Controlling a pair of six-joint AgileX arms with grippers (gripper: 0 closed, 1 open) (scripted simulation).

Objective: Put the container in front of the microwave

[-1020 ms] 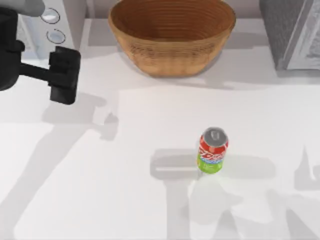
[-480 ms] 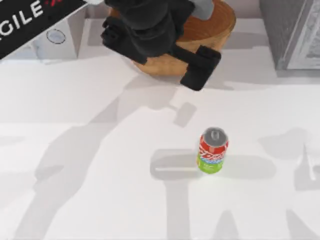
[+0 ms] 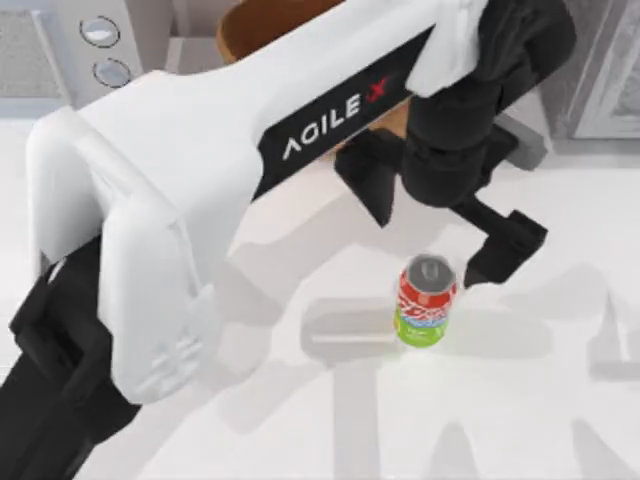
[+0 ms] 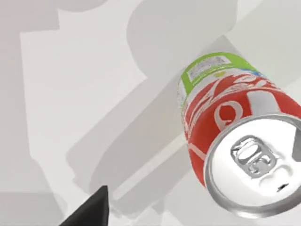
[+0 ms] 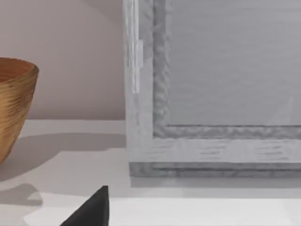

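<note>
Change: the left arm, parked by the white microwave with two round silver dials (image 3: 100, 48) a second ago, has swung across the white table (image 3: 200, 440) and now reaches past the large brown woven basket (image 3: 240, 25) to the drink can; the can itself has not moved.
Left gripper (image 3: 440, 225): it hangs just above and behind the small drink can with a red upper half, lime-green lower half and silver top (image 3: 425, 300), one black finger (image 3: 505, 248) beside the can's right shoulder, the other (image 3: 365, 180) further back on its left.
Fingers: spread wide, wider than the can, holding nothing and touching nothing.
Wrist check: the left wrist view looks down on the can's silver top (image 4: 256, 165), a dark fingertip (image 4: 91, 212) well apart from it.
Can: upright, right of the table's middle, well apart from the microwave.
Meaning: approach nearly done; descent and grasp remain, I judge.
Right arm: idle, facing the darker grey appliance (image 5: 211, 94); one dark fingertip (image 5: 91, 212) shows, so I cannot tell its opening.
</note>
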